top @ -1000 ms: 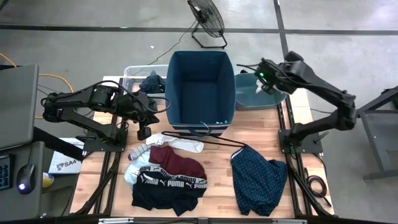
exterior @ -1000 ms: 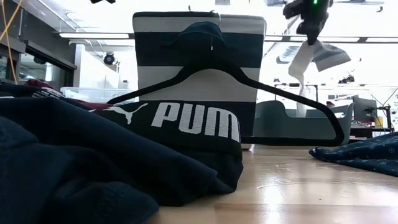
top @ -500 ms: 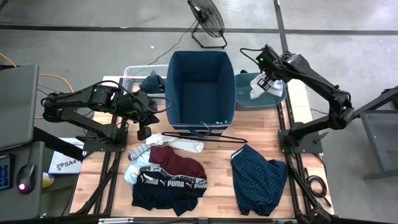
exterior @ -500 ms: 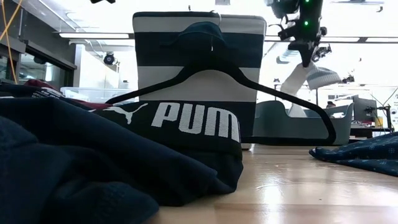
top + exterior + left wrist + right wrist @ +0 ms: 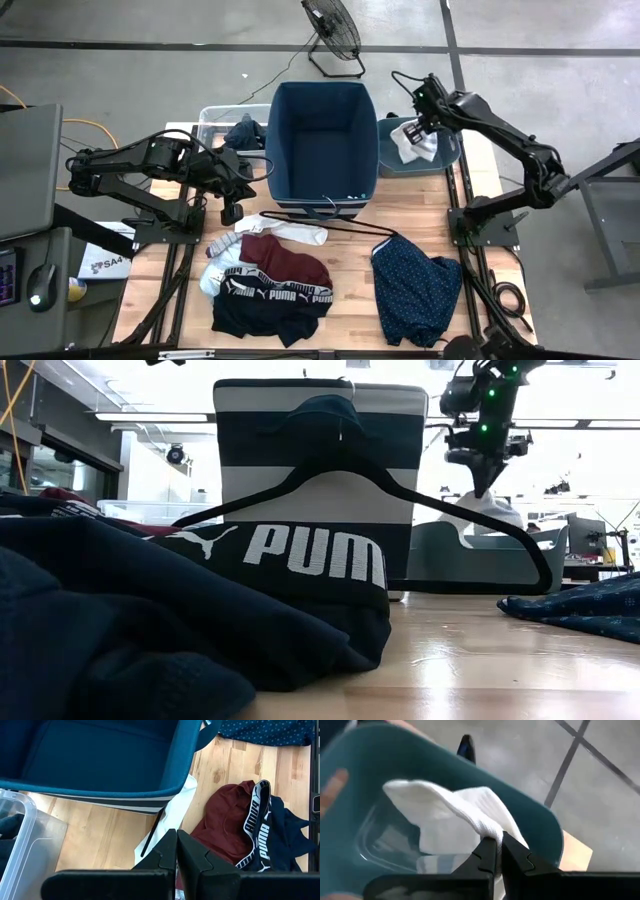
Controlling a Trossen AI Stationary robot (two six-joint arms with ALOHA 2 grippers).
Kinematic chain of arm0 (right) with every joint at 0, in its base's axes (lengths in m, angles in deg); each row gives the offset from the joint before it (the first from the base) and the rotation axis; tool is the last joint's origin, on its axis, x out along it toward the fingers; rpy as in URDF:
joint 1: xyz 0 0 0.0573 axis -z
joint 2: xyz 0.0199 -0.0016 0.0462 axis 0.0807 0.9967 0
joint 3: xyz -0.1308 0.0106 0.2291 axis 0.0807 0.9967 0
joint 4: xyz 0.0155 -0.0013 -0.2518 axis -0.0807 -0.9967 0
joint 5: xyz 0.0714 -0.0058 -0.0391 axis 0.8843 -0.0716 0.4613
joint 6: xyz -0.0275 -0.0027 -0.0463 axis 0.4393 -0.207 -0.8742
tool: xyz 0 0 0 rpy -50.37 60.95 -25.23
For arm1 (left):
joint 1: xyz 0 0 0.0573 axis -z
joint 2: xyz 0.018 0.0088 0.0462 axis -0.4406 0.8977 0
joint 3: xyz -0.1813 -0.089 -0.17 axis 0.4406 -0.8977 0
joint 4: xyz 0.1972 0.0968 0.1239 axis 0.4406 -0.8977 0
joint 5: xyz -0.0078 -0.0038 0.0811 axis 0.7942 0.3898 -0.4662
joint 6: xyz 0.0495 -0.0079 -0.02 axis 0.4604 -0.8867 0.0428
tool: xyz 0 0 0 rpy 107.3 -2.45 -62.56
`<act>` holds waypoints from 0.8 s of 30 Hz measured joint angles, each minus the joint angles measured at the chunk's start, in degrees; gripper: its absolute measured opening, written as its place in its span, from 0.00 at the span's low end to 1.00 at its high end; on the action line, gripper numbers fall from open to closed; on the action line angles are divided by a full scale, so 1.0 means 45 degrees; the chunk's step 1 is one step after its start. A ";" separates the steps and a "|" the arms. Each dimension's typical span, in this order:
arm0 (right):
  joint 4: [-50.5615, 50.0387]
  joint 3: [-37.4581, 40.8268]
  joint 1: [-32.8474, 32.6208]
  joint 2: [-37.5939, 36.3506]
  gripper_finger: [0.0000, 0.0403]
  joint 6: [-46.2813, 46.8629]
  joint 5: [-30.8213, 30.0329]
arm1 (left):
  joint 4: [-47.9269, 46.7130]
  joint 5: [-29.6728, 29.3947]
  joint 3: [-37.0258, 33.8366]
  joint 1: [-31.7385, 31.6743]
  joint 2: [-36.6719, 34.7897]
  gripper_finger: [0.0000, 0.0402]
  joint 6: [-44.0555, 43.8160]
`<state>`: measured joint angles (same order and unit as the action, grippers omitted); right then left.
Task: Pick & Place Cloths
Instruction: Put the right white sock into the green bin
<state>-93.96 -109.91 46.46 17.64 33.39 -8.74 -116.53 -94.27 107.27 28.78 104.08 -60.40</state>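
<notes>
— Where's the right arm's gripper point(image 5: 421, 124)?

— Just beside the big dark-blue fabric bin point(image 5: 322, 140), over the small teal plastic tub point(image 5: 388, 160). Its jaws are clamped on a white cloth point(image 5: 413, 142) that hangs down into that tub. The right wrist view shows the pinch: closed fingers point(image 5: 487, 855) with a fold of white fabric point(image 5: 465, 817) between them. From table height you only see the cloth point(image 5: 487, 512) peeking over the tub's rim point(image 5: 480, 555).

— And the left one?

— The left gripper point(image 5: 232, 213) sits near the blue bin's front corner, jaws shut on nothing; its own wrist view shows the two fingers point(image 5: 175, 851) pressed together above the wooden table point(image 5: 100, 830).

— The rest of the clothes?

— In front of the blue bin: a maroon garment point(image 5: 290, 262), a black one with a white PUMA waistband point(image 5: 275, 300), a pale blue-grey piece point(image 5: 222, 272), and the navy white-dotted garment point(image 5: 415, 290) off to one side. A thin black wire hanger point(image 5: 330, 224) lies between them and the bin. The overhead and left wrist views show the clear plastic box point(image 5: 212, 122) on the bin's other side, with dark cloth in it.
</notes>
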 joint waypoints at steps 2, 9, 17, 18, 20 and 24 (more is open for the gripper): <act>0.0073 0.0332 0.0106 0.0000 0.01 -0.0761 0.0117 | 0.0000 -0.0001 -0.0005 0.0000 0.0000 0.01 -0.0001; 0.0907 0.1512 0.0539 -0.0005 0.01 -0.3646 0.1319 | 0.0000 0.0003 0.0000 0.0000 0.0000 0.01 0.0002; 0.1478 0.2348 0.0578 -0.0005 0.01 -0.2075 0.1591 | 0.0000 0.0002 0.0000 0.0000 0.0000 0.01 0.0003; 0.1503 0.2350 0.0578 -0.0005 0.01 -0.1775 0.1596 | 0.0000 -0.0001 -0.0004 0.0000 0.0000 0.01 -0.0001; 0.1549 0.2350 0.0578 -0.0005 0.01 -0.0951 0.1596 | 0.0000 0.0003 0.0000 0.0004 0.0000 0.01 -0.0001; 0.1635 0.2350 0.0597 -0.0005 0.01 0.0807 0.1601 | 0.0000 0.0001 -0.0004 0.0001 0.0000 0.01 0.0000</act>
<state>-86.60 -99.34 49.15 17.62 37.02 -1.54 -116.53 -94.27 107.26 28.78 104.08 -60.40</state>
